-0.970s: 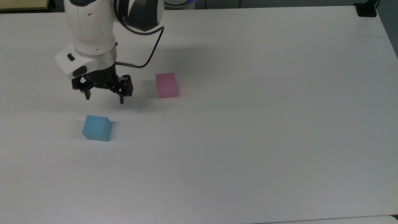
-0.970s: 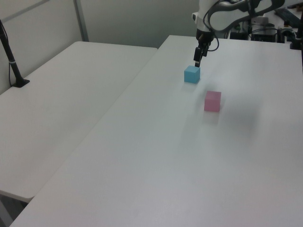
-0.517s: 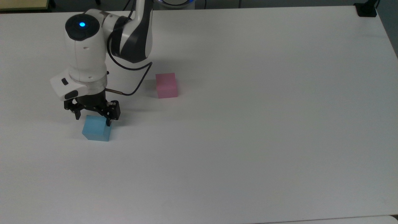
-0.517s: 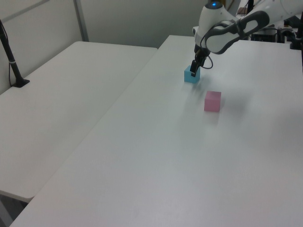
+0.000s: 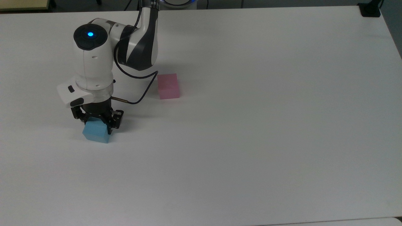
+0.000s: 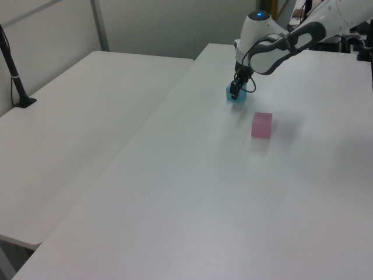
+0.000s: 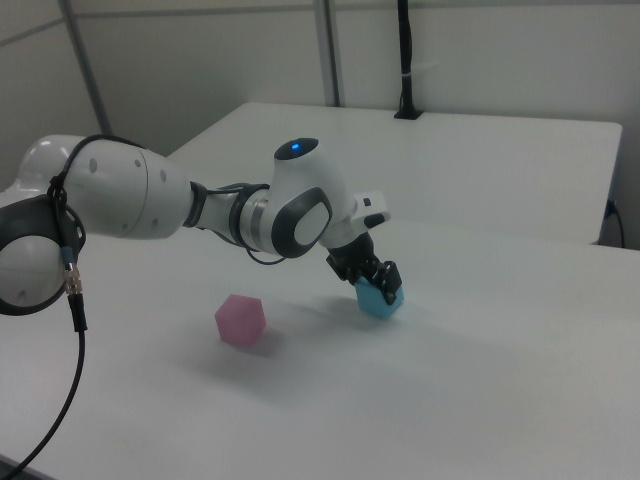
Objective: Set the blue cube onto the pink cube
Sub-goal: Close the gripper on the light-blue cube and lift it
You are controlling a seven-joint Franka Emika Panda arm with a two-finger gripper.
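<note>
**A:** Where is the blue cube (image 5: 95, 132) right now?

**B:** It sits flat on the white table (image 5: 251, 125), near the top view's left side. The gripper (image 5: 96, 123) is low over it, with one finger on each side of the cube.

**A:** Is the cube held tight?

**B:** I cannot be sure. The jaws look narrow and close to the cube's sides, but the cube rests on the table, so I think the squeeze is just being made.

**A:** And the pink cube (image 5: 168, 86)?

**B:** It is well apart from the blue one, up and toward the top view's right. Nothing is on it.

**A:** So how does the arm do this part well?

**B:** I think it needs to press evenly on two flat sides, not on the corners, so the cube does not twist. Then lift straight up, high enough to pass over the pink cube. The black cable (image 5: 138, 91) hangs close to the pink cube, so the arm needs to go slowly and not bump it.
</note>
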